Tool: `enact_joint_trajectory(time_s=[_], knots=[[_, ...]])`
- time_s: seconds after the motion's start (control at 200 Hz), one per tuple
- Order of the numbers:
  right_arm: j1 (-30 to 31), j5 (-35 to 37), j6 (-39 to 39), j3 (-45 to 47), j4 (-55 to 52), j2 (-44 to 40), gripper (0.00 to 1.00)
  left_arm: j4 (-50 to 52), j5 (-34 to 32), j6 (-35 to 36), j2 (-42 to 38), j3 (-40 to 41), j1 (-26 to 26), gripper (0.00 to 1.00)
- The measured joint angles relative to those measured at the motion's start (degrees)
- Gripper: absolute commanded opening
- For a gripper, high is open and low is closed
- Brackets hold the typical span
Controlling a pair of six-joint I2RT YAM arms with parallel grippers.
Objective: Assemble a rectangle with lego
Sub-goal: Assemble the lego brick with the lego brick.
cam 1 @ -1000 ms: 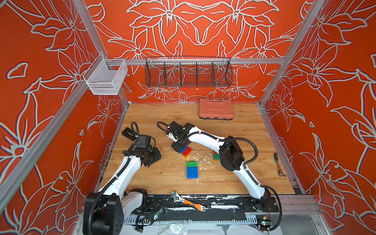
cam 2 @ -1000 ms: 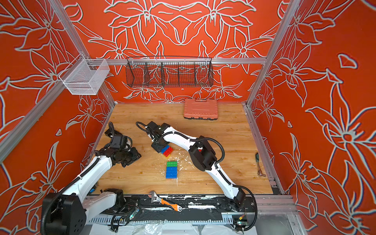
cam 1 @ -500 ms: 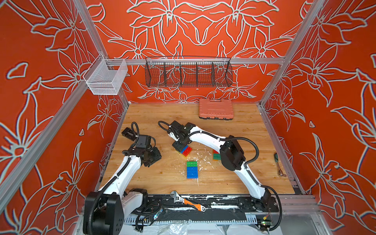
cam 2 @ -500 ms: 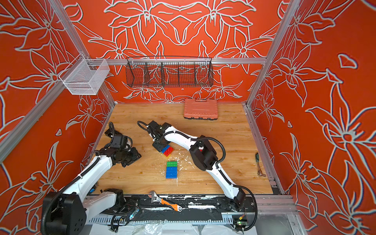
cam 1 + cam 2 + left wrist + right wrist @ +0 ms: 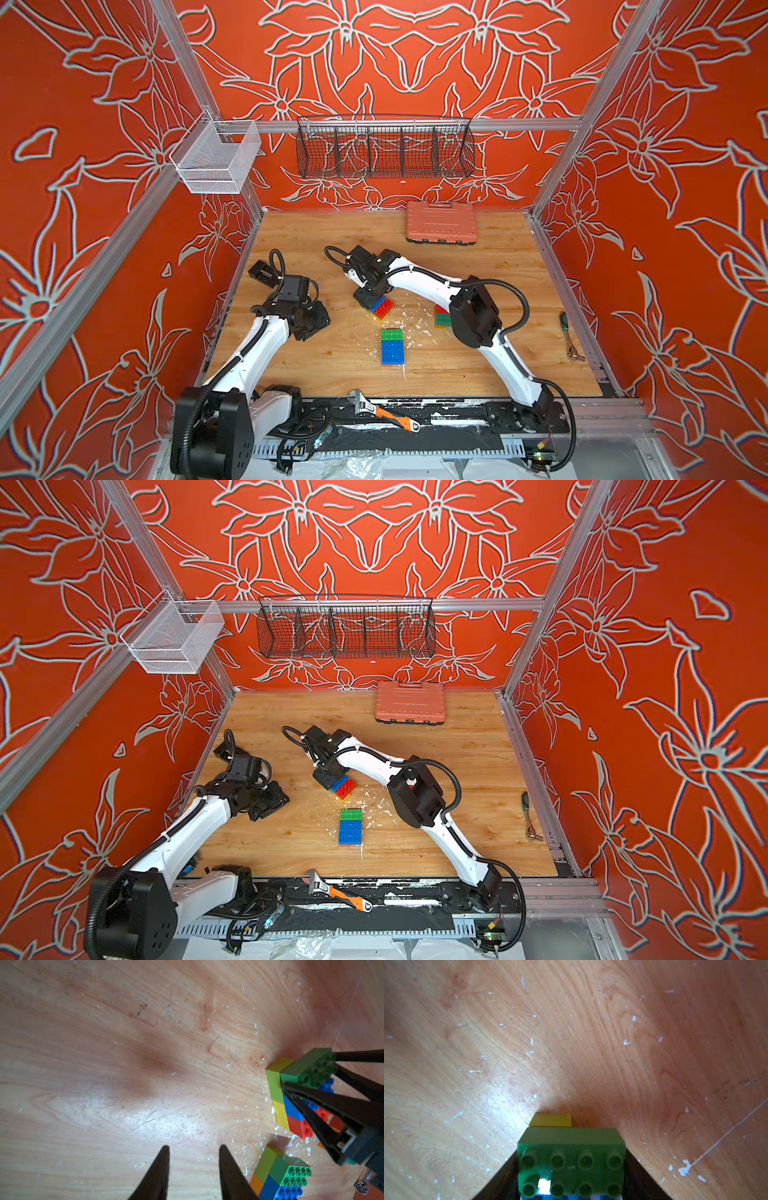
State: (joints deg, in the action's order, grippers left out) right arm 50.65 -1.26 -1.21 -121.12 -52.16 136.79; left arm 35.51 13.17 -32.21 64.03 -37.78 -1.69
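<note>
R gripper [image 5: 307, 1073] clamped on green brick [image 5: 571, 1159] atop blue/red/yellow stack [image 5: 384, 306], mid table [image 5: 478, 353]; L gripper [image 5: 193, 1148] parted, empty, left of it.

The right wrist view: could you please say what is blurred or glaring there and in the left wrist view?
Right wrist view: the green brick near the lens is soft, with a white glint; the table grain is sharp. Left wrist view: a pale sheen and a dark shadow on the table; the left pincer is a black silhouette.
</note>
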Motion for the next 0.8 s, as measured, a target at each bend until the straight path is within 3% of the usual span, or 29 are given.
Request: enact_joint_trajectory(time_s=[0.25,0.801], knots=[[-0.44,-0.35,0.0,3.96,2.49,-2.01,0.25,-0.02,0.04,-0.02,0.02,-0.02,0.0,0.38],[-0.37,-0.04,0.96,10.08,6.75,-4.94,0.22,-0.72,0.22,-0.48,0.94,0.0,0.0,0.38]])
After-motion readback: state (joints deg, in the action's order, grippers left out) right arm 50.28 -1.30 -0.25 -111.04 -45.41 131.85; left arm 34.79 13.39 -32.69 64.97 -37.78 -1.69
